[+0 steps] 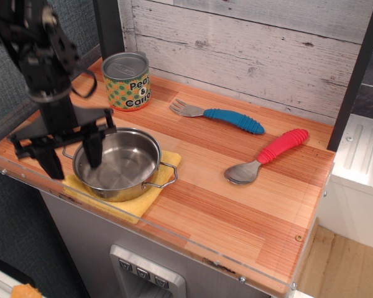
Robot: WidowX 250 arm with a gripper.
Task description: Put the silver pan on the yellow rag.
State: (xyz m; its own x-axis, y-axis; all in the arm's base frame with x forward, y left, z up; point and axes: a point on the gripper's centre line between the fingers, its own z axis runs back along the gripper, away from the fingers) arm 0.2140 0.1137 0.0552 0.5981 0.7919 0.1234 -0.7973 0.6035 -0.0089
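The silver pan (121, 164) rests flat on the yellow rag (135, 205) at the front left corner of the wooden counter. The rag shows only as a strip along the pan's front and right side. My gripper (71, 158) hangs over the pan's left rim with its fingers spread wide apart. One finger (51, 166) is outside the pan and the other is over the pan's inside. The fingers hold nothing.
A "Peas & Carrots" tin can (127, 81) stands behind the pan. A blue-handled fork (227, 117) and a red-handled spoon (270, 154) lie to the right. A clear acrylic lip (174, 239) runs along the counter's front edge.
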